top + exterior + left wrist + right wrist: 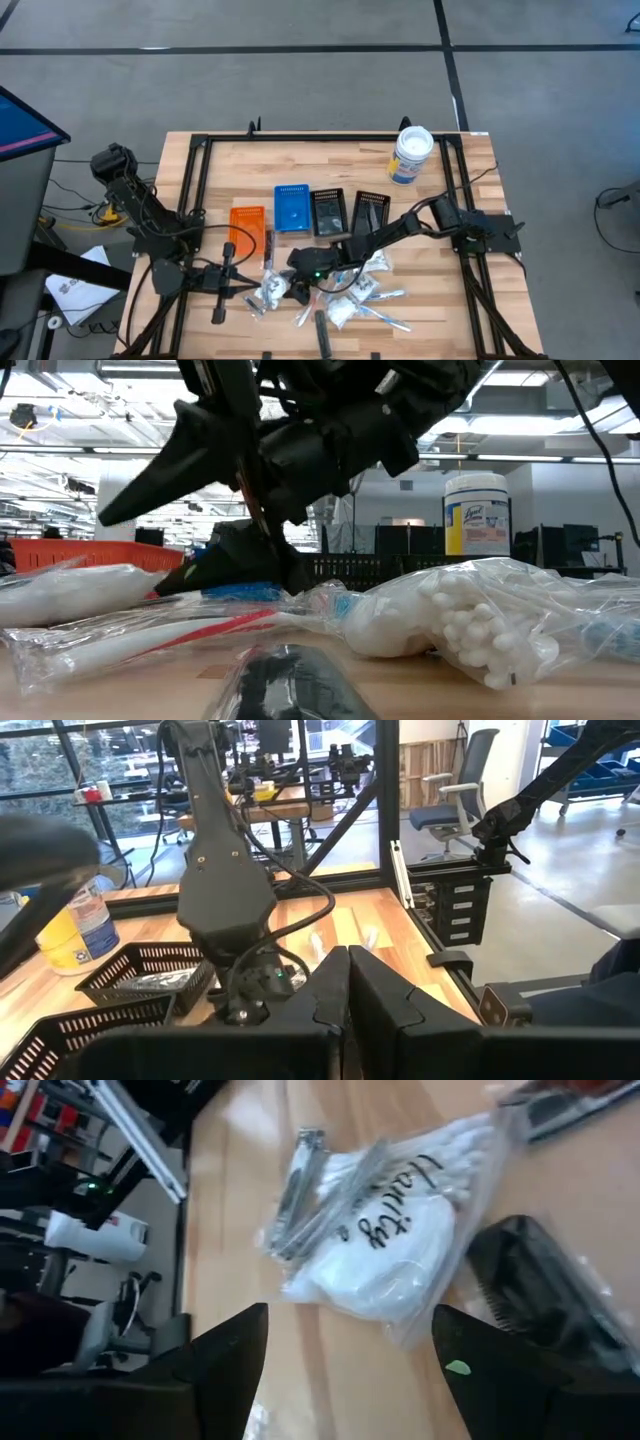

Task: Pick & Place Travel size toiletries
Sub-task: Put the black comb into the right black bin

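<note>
The travel size toiletries [345,300] lie in a loose pile near the table's front edge. Among them are a clear bag of white cotton swabs [470,610], a clear-wrapped stick with red [180,630] and a black comb in a wrap [545,1295]. My right gripper [298,288] hangs open, slanting down just over the pile's left part. In the right wrist view its fingers [225,1355] stand on either side of a white crinkly packet with a silvery clipper [370,1230], apart from it. My left gripper [345,1010] waits shut, level, left of the pile.
Behind the pile stand an orange bin [246,222], a blue bin [292,207] and two black bins [328,212] in a row. A white tub with a blue label [410,155] stands at the far right. A black frame [190,190] runs along the table's edges.
</note>
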